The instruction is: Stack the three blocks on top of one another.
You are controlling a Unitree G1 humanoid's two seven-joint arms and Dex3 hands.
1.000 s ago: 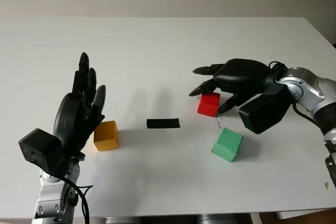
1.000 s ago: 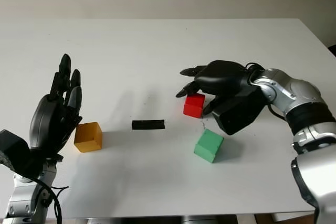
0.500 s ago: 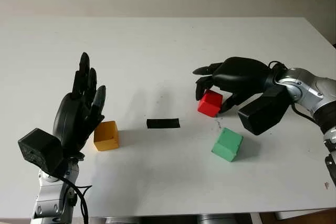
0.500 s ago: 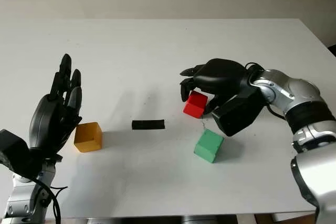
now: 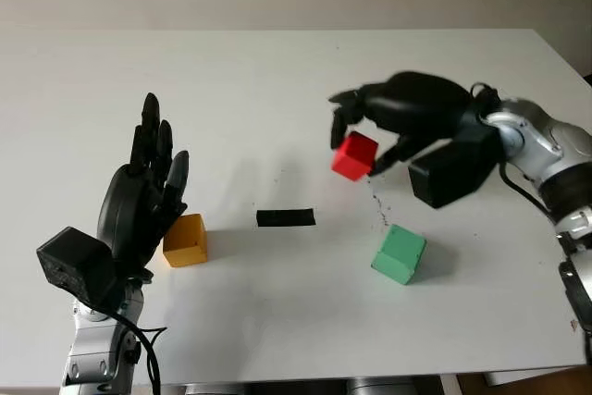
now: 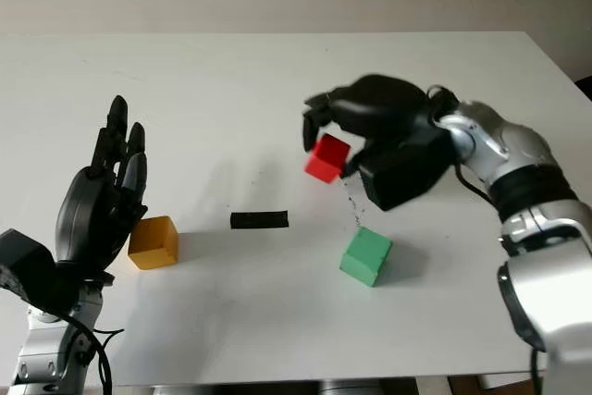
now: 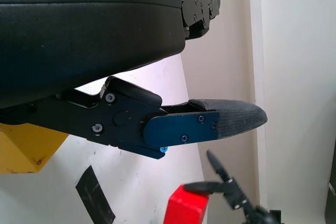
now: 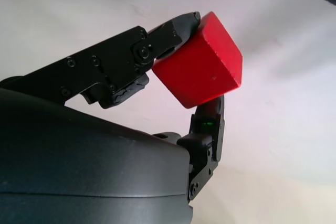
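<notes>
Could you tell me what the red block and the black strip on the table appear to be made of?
The red block, held off the table in the right hand, looks like painted wood or dense foam: matte, evenly coloured faces, slightly softened edges, no grain visible. The black strip looks like tape stuck to the white table: thin, flat, matte, casting no shadow. Neither is certain from looks alone.

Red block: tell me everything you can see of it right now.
The red block is a small, plain cube with a matte, painted look. It is tilted, one corner pointing down, and seems lifted off the white table. The right hand pinches it: fingertips press opposite faces. It sits beyond the green block and to the right of the black tape strip.
</notes>
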